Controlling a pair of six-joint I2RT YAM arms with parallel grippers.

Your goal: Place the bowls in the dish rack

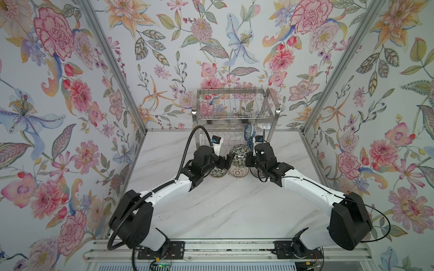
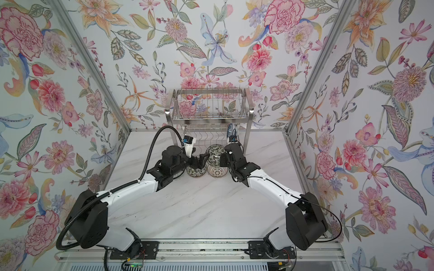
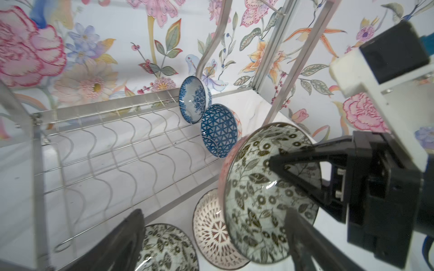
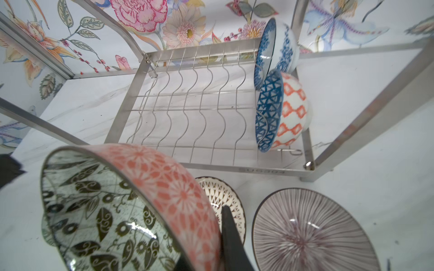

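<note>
My right gripper (image 4: 203, 237) is shut on the rim of a bowl (image 4: 112, 211) (image 1: 239, 152), black-and-white floral inside and coral outside. It holds the bowl tilted on edge above the table, in front of the dish rack (image 1: 234, 103). One finger (image 3: 293, 159) lies inside the bowl, the other (image 4: 229, 234) against its outer wall. My left gripper (image 3: 213, 218) (image 1: 228, 161) stands open just left of this bowl, touching nothing. A blue floral bowl (image 4: 270, 47) and a blue-triangle bowl (image 4: 270, 110) stand on edge at the right end of the rack's lower shelf (image 4: 187, 105).
Four bowls sit upright on the marble table (image 1: 223, 211) before the rack: a mostly hidden pale green one, a black-and-white floral one (image 3: 164, 248), a brown-and-white geometric one (image 3: 211, 232) and a pink radial-line one (image 4: 310, 230). The rack's legs (image 4: 366, 112) and floral walls close in the back.
</note>
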